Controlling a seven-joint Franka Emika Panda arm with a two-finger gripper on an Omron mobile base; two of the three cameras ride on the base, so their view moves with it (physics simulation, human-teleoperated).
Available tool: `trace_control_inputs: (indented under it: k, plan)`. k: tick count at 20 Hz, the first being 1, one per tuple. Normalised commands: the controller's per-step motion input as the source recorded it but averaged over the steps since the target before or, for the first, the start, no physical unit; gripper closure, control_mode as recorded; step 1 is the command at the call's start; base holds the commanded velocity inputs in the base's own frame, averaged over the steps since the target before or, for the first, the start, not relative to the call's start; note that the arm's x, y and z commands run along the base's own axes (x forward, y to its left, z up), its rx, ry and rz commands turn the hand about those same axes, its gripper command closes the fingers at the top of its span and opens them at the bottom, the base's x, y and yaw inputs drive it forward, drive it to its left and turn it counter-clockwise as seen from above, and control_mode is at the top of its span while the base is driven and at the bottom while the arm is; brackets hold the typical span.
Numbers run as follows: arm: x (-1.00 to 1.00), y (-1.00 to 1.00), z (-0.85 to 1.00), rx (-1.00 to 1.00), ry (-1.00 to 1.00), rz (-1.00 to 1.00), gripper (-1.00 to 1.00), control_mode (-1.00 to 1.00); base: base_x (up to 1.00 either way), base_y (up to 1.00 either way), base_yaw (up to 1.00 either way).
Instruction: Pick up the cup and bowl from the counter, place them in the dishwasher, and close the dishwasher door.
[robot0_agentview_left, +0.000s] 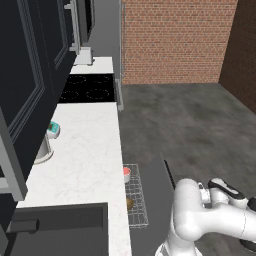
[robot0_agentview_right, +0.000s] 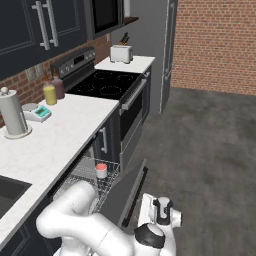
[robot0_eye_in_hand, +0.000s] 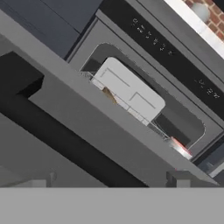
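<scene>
The cup (robot0_agentview_left: 127, 173) (robot0_agentview_right: 101, 170), white and red, stands in the grey wire rack (robot0_agentview_left: 137, 210) of the dishwasher. The golden-brown bowl (robot0_agentview_left: 129, 203) lies in the same rack, closer to me. In the hand view the cup (robot0_eye_in_hand: 180, 147) and bowl (robot0_eye_in_hand: 108, 95) show beyond the top edge of the dishwasher door (robot0_eye_in_hand: 109, 127). The dishwasher door (robot0_agentview_left: 155, 200) (robot0_agentview_right: 127, 192) stands partly raised, tilted over the rack. My gripper (robot0_eye_in_hand: 111, 179) (robot0_agentview_right: 160, 212) is low on the door's outer side, open and holding nothing. The white counter (robot0_agentview_left: 85, 160) lies left of the rack.
A black sink (robot0_agentview_left: 60, 230) is set in the counter near me. A paper towel roll (robot0_agentview_right: 13, 116), a teal-and-white object (robot0_agentview_right: 40, 113) and bottles (robot0_agentview_right: 50, 92) stand along the wall. Further on are the stovetop (robot0_agentview_right: 105, 82) and a toaster (robot0_agentview_right: 121, 53). Open grey floor (robot0_agentview_left: 190, 125) lies right.
</scene>
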Motion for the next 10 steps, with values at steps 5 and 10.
trace_control_inputs:
  k: [5, 10]
  plan:
    - [0.27, -0.46, -0.62, 0.15, 0.00, 0.06, -1.00, -1.00, 0.00, 0.00, 0.00]
    - [0.51, -0.04, -0.71, 0.19, 0.00, 0.08, -1.00, -1.00, 0.00, 0.00, 0.00]
